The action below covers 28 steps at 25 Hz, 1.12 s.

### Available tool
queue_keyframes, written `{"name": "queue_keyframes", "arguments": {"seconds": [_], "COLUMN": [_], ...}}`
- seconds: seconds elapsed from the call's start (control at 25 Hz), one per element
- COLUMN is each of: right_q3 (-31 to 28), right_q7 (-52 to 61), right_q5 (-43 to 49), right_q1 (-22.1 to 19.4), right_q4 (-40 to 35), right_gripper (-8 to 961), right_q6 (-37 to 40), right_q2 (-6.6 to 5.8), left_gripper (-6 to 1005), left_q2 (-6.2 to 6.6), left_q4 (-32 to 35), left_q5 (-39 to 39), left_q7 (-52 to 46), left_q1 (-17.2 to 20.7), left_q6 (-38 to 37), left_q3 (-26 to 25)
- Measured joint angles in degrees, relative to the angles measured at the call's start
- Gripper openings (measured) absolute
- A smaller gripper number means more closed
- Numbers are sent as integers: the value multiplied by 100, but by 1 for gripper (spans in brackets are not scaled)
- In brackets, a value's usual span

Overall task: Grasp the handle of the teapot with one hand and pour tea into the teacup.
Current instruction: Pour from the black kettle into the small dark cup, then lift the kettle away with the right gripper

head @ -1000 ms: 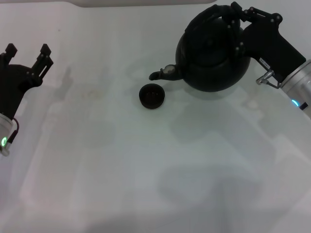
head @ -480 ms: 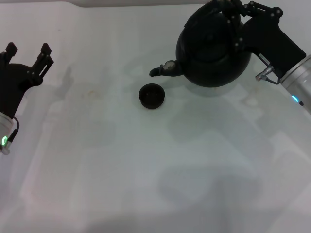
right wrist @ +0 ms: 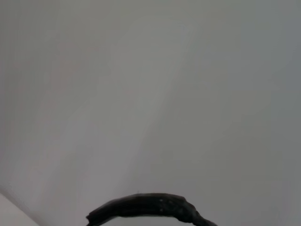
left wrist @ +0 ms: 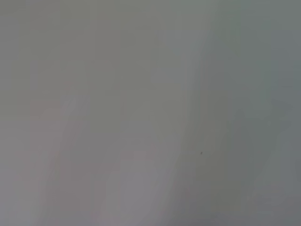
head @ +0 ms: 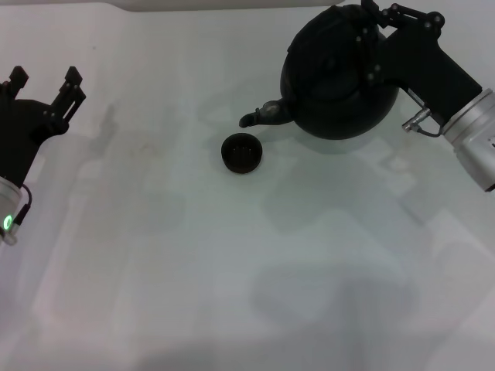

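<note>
Right claw (head: pixel 371 31) is clamped on the handle (head: pixel 363 17), teapot (head: pixel 340 73) hanging below it, spout aimed at the teacup (head: pixel 241 152) for pouring. Left claw (head: pixel 45 91) idles wide open.

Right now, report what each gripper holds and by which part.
The right gripper holds the teapot by its arched top handle. The left gripper holds nothing, open at the table's left.

Matte-black teapot (head: pixel 336 81) and small black teacup (head: pixel 241 153) on a pale grey-white table (head: pixel 232 270); black grippers, silver-white right arm (head: pixel 479 139).
</note>
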State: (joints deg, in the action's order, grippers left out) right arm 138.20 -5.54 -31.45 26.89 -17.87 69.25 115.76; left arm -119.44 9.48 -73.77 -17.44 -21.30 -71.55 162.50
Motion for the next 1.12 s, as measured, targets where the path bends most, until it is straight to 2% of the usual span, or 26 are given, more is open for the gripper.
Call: {"name": "queue_keyframes", "arguments": {"seconds": [1.12], "right_q3": [23], "right_q7": [-1179], "right_q5": [89], "right_q1": [1], "right_q4": [-129], "right_gripper": [124], "right_q6": [-29], "right_q2": [12], "left_gripper": [880], "left_q2": [33], "left_q4": [98], "left_q5": [2], "left_q7": [-72], "left_q1": [-12], "left_q6": [-35], "left_q3": [14]}}
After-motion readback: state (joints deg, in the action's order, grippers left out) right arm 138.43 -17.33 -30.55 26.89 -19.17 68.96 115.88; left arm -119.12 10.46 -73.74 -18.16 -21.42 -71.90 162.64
